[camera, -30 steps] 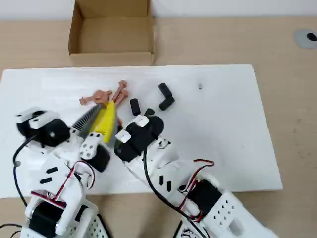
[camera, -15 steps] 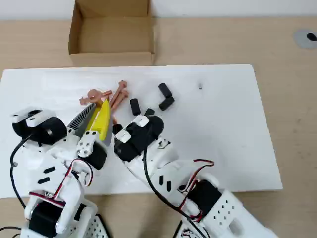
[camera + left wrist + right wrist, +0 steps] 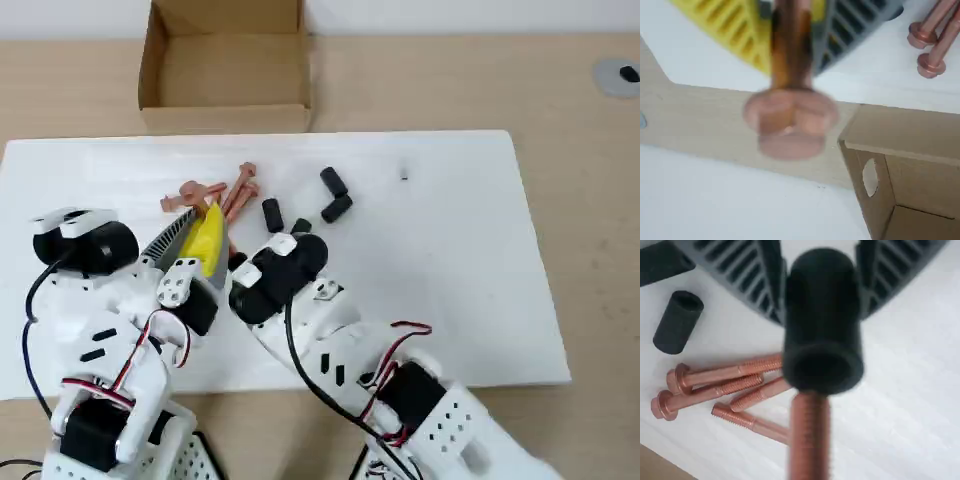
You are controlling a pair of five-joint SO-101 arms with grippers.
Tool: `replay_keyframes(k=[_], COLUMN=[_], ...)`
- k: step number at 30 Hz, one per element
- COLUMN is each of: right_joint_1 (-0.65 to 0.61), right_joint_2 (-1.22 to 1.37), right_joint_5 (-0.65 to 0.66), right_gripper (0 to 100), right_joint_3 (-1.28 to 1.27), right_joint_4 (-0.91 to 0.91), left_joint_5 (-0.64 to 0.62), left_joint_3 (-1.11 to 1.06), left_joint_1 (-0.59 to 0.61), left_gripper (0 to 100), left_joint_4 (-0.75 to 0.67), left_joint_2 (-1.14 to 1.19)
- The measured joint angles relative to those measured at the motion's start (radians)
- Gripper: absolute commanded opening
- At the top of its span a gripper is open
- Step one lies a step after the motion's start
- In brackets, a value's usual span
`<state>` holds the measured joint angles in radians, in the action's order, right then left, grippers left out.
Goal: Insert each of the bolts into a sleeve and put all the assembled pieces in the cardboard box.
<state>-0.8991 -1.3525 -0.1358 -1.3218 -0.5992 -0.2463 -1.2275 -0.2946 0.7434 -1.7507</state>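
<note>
A pale wooden counter (image 3: 430, 85) carries a white board (image 3: 450, 260), and the open cardboard box (image 3: 225, 118) stands on the bare wood just beyond the board's far edge, towards the left. Both arms are low over the near left part of the board, their wrists close together. The left pincer (image 3: 203, 235), yellow and grey, is clenched around the shank of a copper bolt (image 3: 790, 115), whose flanged head points towards the box. The right pincer (image 3: 821, 275) grips a black sleeve (image 3: 822, 335) by its sides. The bolt's threaded end lies right at the sleeve's open mouth; whether it has entered cannot be told. Several loose bolts (image 3: 215, 192) lie in a cluster just beyond the pincers, and four loose sleeves (image 3: 333, 182) are scattered beside them to the right.
</note>
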Motion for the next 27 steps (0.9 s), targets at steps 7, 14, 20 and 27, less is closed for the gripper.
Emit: replay_keyframes(k=[7,14,20,27], right_joint_1=[0.025,0.040,0.041,0.041], right_joint_2=[0.000,0.000,-0.002,-0.002], right_joint_5=[0.000,0.000,0.000,0.000], right_gripper=[1.0,1.0,1.0,1.0], right_joint_3=[0.000,0.000,0.002,0.002], right_joint_4=[0.000,0.000,0.002,0.002], left_joint_5=[0.000,0.000,0.000,0.000], left_joint_3=[0.029,0.112,0.153,0.166], left_joint_1=[0.000,0.000,0.000,0.000], left_gripper=[1,1,1,1], left_joint_4=[0.026,0.034,0.035,0.035], left_joint_2=[0.025,0.138,0.195,0.201])
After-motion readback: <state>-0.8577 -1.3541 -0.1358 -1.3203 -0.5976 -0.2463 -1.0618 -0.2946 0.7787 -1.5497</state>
